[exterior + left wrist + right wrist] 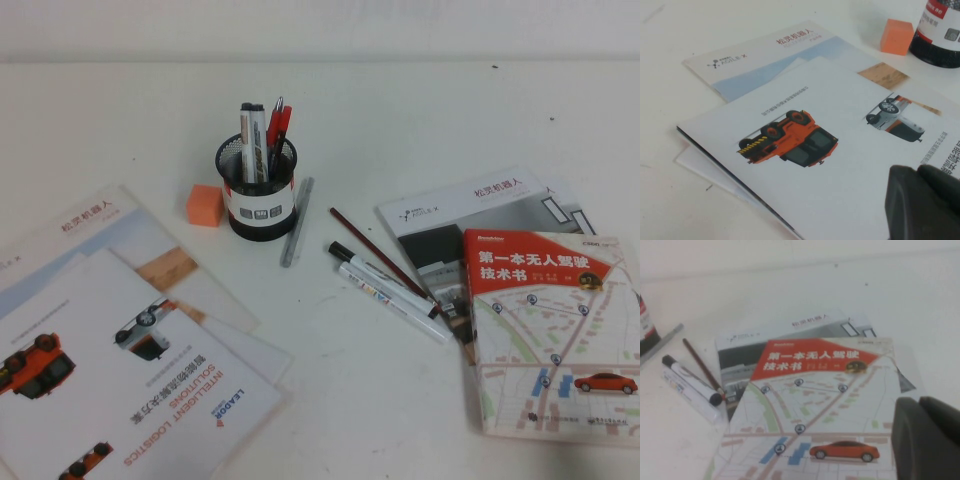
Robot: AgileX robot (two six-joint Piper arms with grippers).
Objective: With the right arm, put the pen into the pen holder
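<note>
High view lacks both arms, left tool and right tool cropped, grip unreadable

Counted on the table: one pen holder with what look like four pens standing inside; one orange block; one slim silver-grey pen; one brown pencil; two markers, namely the pen and a white marker; at least two left brochures; two right brochures; one book; two grippers, left gripper above the left brochures, right gripper above the book
</note>
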